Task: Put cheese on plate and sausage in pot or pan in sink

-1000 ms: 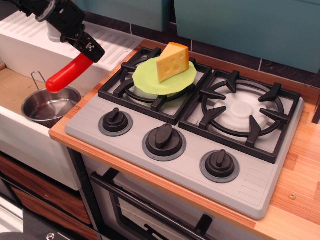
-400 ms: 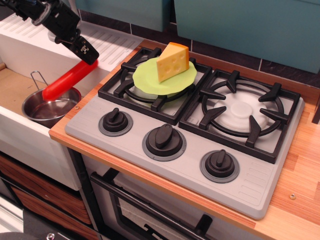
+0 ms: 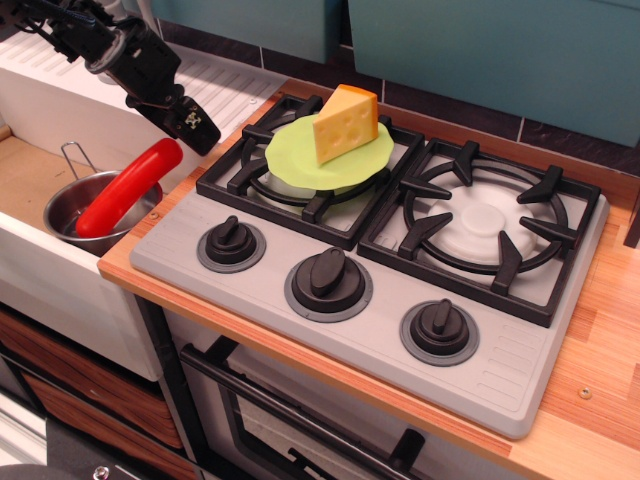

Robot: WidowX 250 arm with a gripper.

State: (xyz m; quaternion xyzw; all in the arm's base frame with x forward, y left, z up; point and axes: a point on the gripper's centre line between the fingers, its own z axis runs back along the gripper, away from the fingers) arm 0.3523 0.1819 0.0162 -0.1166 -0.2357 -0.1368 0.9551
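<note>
The yellow cheese (image 3: 346,122) stands upright on the light-green plate (image 3: 290,162), which sits on the stove's back-left burner. The red sausage (image 3: 126,189) lies slanted in the steel pot (image 3: 64,214), its lower end inside and its upper end sticking out over the rim toward the counter. The pot stands in the sink (image 3: 26,176) at the left. My gripper (image 3: 194,124) hovers just up and right of the sausage's upper end, close to it but apart, and looks open and empty.
A grey stove (image 3: 330,335) with three black knobs and two black grates fills the wooden counter (image 3: 600,400). The ridged white drainboard (image 3: 232,86) lies behind the sink. Teal cabinets hang at the back.
The sausage has dropped out of my gripper and now rests in the pot. My gripper has let go and shifted slightly to the right.
</note>
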